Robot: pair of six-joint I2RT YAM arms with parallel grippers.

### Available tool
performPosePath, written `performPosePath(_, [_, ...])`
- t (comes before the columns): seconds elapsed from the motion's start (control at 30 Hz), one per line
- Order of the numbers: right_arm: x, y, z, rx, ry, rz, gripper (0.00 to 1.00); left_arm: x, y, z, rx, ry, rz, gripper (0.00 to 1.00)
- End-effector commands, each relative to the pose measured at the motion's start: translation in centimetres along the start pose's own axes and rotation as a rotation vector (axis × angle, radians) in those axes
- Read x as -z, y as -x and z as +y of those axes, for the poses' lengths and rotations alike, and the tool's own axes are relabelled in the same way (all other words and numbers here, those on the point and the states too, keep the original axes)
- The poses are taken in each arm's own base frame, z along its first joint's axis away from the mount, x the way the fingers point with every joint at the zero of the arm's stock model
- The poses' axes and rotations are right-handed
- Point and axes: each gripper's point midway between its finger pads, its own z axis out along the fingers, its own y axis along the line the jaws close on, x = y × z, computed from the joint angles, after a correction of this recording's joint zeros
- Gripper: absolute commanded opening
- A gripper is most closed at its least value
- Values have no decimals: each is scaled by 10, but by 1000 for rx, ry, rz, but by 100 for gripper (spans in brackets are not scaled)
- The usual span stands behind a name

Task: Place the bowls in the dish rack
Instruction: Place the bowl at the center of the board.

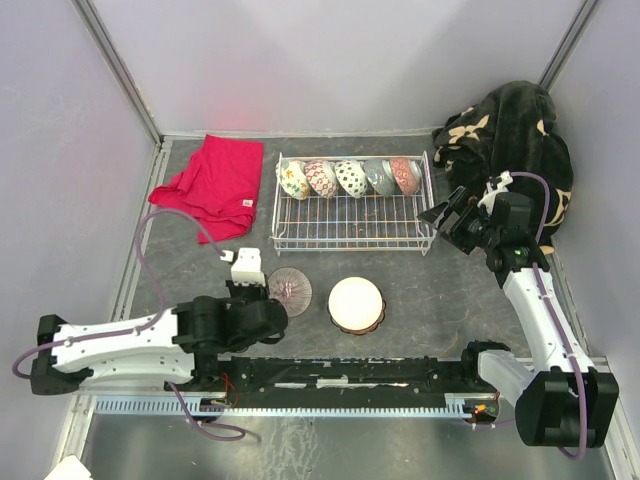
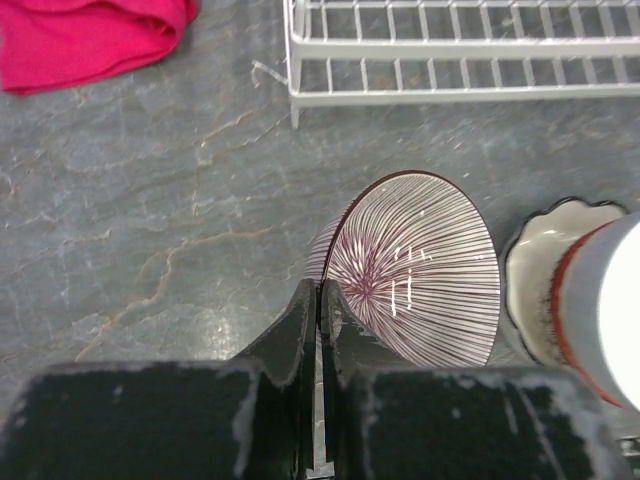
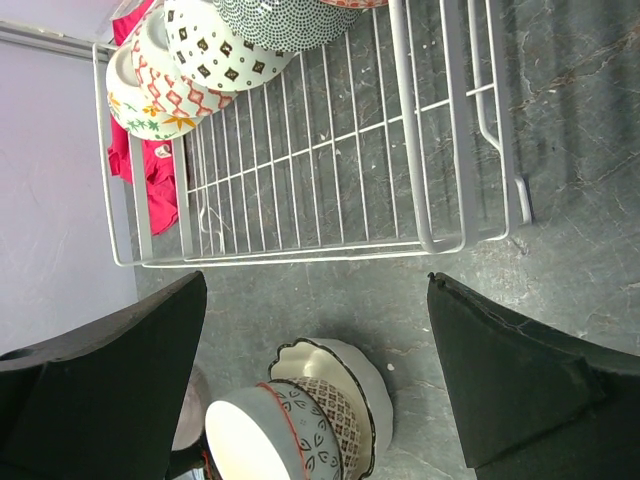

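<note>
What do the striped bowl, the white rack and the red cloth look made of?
Brown-striped round bowl: likely glazed ceramic, glossy highlights. White wire dish rack: probably coated metal wire, smooth and thin. Red cloth: soft fabric, folds and creases.

Red cloth (image 1: 212, 185) lies back left; dark patterned blanket (image 1: 515, 140) back right.

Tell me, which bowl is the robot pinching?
The purple-striped bowl, tipped up in the left gripper. Five other bowls stand in the dish rack; stacked bowls sit beside it.
</note>
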Motion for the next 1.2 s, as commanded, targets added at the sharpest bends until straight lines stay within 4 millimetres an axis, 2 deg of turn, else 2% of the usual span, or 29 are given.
performPosePath(0.0, [0,4,11,14,45,-14,99,-10,-10,1,102,63,-27,3])
performPosePath(0.3, [0,3,12,12,53,-9,99,-30,-44,-18,66,46,62,3])
performPosePath(0.5, [0,3,11,11,52,-9,99,-40,-59,-20,70,30,90,3])
performPosePath(0.63, [-1,3,11,12,51,-7,99,-45,-70,-15,73,34,114,3])
performPosePath(0.67, [-1,3,11,12,50,-6,99,-45,-72,-13,69,38,121,4])
performPosePath(0.8, [-1,3,12,12,52,-6,99,-43,-74,-6,66,51,128,24])
performPosePath(0.93, [-1,3,11,12,52,-3,99,-40,-72,-2,80,45,125,36])
performPosePath(1.17, [0,3,12,15,53,-5,99,-32,-57,-26,59,-38,139,48])
